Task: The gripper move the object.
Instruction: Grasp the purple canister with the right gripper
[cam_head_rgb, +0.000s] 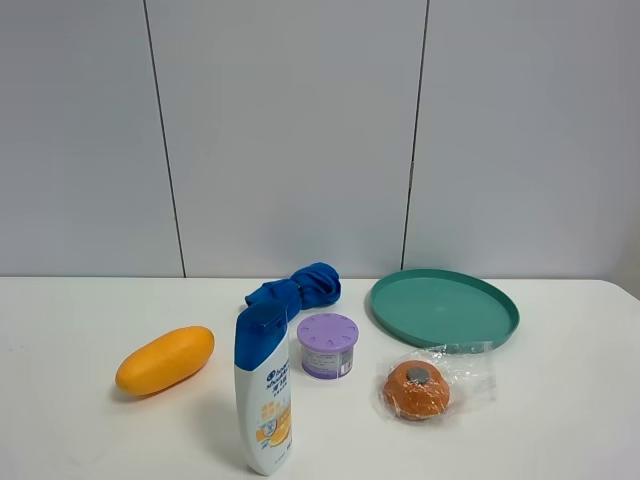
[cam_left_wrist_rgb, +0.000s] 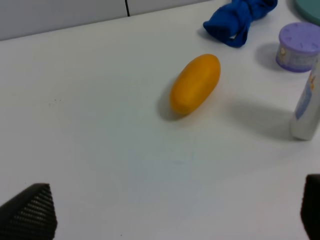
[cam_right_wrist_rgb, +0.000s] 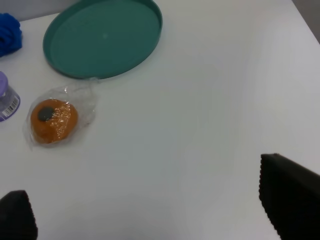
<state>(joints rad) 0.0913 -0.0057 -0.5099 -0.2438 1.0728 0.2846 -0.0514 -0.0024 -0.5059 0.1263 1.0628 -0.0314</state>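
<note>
Between bottle (cam_head_rgb: 262, 400) and tray (cam_head_rgb: 443, 308), lilac jar (cam_head_rgb: 327, 345), untouched

On the white table (cam_head_rgb: 560, 420) six things, one of each kind; one squat lilac-lidded jar (cam_head_rgb: 328, 345); one white shampoo bottle (cam_head_rgb: 263, 400) with a blue cap; one yellow-orange oval fruit (cam_head_rgb: 165, 360); one crumpled blue cloth (cam_head_rgb: 297, 288); one round green tray (cam_head_rgb: 440, 305); one orange round thing (cam_head_rgb: 416, 390) in clear wrap; no kind shows twice.

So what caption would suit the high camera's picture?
Lilac jar amid a shampoo bottle, yellow fruit, blue cloth, green plate and wrapped orange thing.
</note>
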